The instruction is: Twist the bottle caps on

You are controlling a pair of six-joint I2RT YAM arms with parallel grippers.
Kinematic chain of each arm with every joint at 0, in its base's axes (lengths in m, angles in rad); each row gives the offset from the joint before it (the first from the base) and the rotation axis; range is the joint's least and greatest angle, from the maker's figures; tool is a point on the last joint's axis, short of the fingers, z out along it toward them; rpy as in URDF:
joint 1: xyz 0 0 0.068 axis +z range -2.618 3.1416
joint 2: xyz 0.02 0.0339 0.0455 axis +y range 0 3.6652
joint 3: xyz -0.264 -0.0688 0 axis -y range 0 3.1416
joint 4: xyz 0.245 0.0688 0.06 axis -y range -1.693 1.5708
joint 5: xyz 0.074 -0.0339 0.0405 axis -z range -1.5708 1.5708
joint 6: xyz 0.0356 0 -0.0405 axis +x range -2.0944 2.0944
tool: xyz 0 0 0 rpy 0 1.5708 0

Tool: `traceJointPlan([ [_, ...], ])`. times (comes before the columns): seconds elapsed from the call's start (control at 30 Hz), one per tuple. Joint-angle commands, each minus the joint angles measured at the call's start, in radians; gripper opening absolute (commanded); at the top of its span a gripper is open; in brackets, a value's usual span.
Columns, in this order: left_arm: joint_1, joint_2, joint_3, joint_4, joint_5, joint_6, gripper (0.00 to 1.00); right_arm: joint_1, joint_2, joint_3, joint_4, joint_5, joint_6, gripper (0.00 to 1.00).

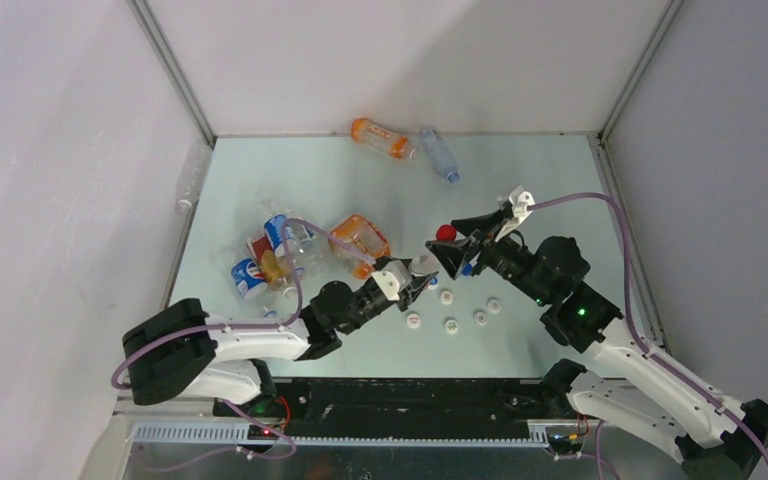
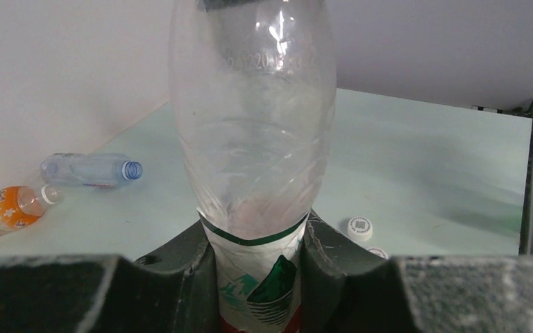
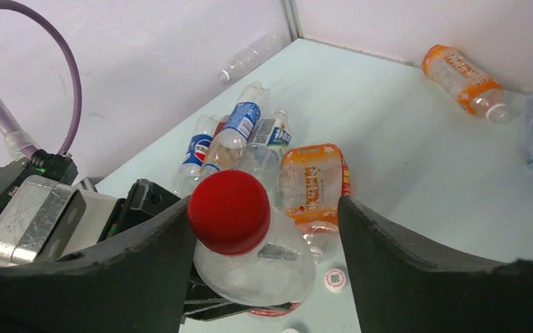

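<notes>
Red cap (image 3: 229,211) sits on the clear bottle (image 2: 253,139) clamped by the left gripper (image 2: 257,274) — right gripper (image 3: 264,215) straddles it, jaws apart. Next, I judge: close on the capped bottle, then take it from the left gripper.

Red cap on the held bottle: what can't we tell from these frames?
- Right wrist: the red cap covers the neck of the clear bottle, so thread engagement is hidden.
- Left wrist: the bottle's top is cut off by the upper edge; cap unseen.
- Top external: cap and right gripper too small to judge contact.
</notes>
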Motion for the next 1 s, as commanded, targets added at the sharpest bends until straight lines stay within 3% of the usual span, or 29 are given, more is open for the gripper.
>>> traceJointPlan([
  [0.0, 0.001, 0.007, 0.051, 0.074, 0.021, -0.017, 0.19, 0.005, 0.027, 0.005, 0.085, -0.001, 0.044, 0.71],
  [0.1, 0.001, 0.013, 0.055, 0.077, 0.019, -0.017, 0.21, 0.007, 0.041, 0.005, 0.09, -0.013, 0.047, 0.56],
  [0.13, 0.001, 0.014, 0.054, 0.081, 0.011, -0.019, 0.23, 0.005, 0.041, 0.005, 0.092, -0.015, 0.046, 0.45],
  [0.2, 0.001, 0.014, 0.048, 0.081, -0.007, -0.024, 0.32, -0.007, 0.04, 0.007, 0.092, -0.016, 0.041, 0.33],
  [0.33, 0.003, -0.016, 0.04, 0.02, -0.125, -0.07, 0.82, -0.073, 0.051, 0.05, 0.028, -0.022, 0.004, 0.16],
  [0.4, 0.008, -0.08, 0.054, -0.099, -0.188, -0.096, 0.93, -0.125, 0.072, 0.082, -0.016, -0.004, -0.02, 0.11],
  [0.47, 0.013, -0.136, 0.066, -0.217, -0.248, -0.121, 0.99, -0.176, 0.09, 0.104, -0.044, 0.035, -0.063, 0.1],
  [0.6, 0.062, -0.269, 0.114, -0.507, -0.327, -0.225, 1.0, -0.29, 0.142, 0.125, -0.034, 0.161, -0.148, 0.1],
  [0.77, 0.261, -0.39, 0.286, -1.128, -0.366, -0.478, 1.0, -0.446, 0.246, 0.134, 0.06, 0.231, -0.195, 0.1],
  [0.87, 0.34, -0.455, 0.332, -1.334, -0.367, -0.492, 1.0, -0.509, 0.341, 0.134, 0.142, 0.233, -0.23, 0.09],
  [0.97, 0.359, -0.488, 0.376, -1.422, -0.37, -0.427, 1.0, -0.543, 0.419, 0.117, 0.235, 0.231, -0.27, 0.07],
])
